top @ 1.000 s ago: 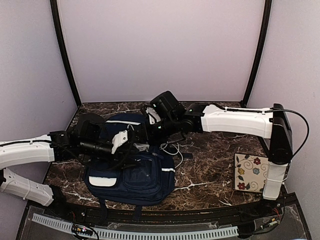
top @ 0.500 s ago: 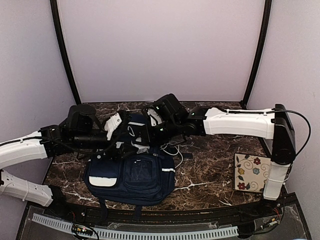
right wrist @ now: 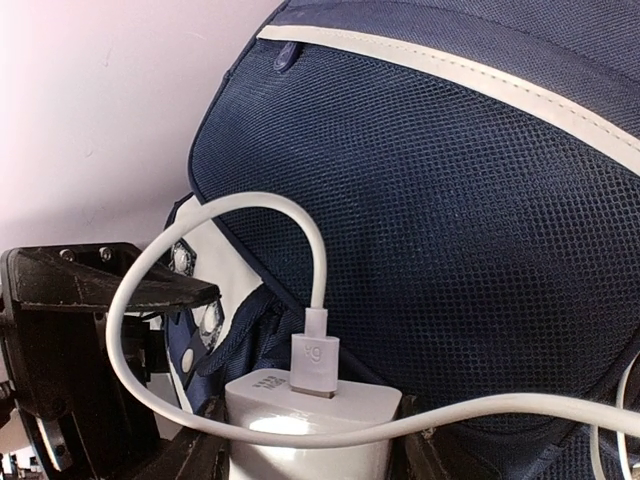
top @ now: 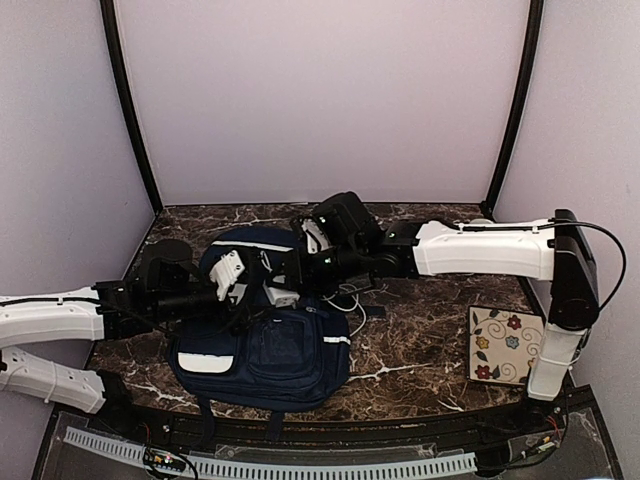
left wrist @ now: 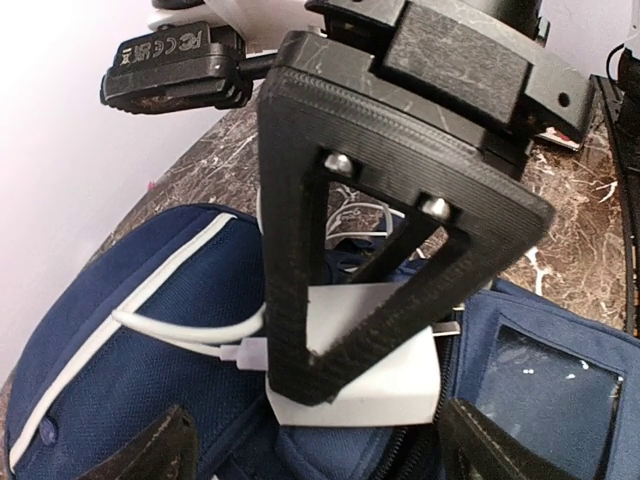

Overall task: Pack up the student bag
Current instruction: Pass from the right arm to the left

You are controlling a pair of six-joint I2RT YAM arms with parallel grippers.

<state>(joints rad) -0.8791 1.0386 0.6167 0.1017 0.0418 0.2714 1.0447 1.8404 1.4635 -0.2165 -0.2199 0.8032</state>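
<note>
Just ahead of your left fingers (left wrist: 150, 452), things have shifted in the last second. Those fingers have sprung wide apart with nothing between them, and the left arm (top: 60, 315) has dropped back a bit from where it was poking over the student bag (top: 290, 350). Your right fingers (left wrist: 290, 250) have nipped in slightly and are clamped on the white charger (right wrist: 310, 425), with its cable (right wrist: 318, 262) looping up off the plug. The bag lies on the worktop (top: 420, 340) right below both sets of fingers, and the charger sits at what looks like its zip opening. Reads to me like the left side let go so the right can do the stuffing alone. I'd guess you've still got to push the charger down inside, and that loose cable could snag.
</note>
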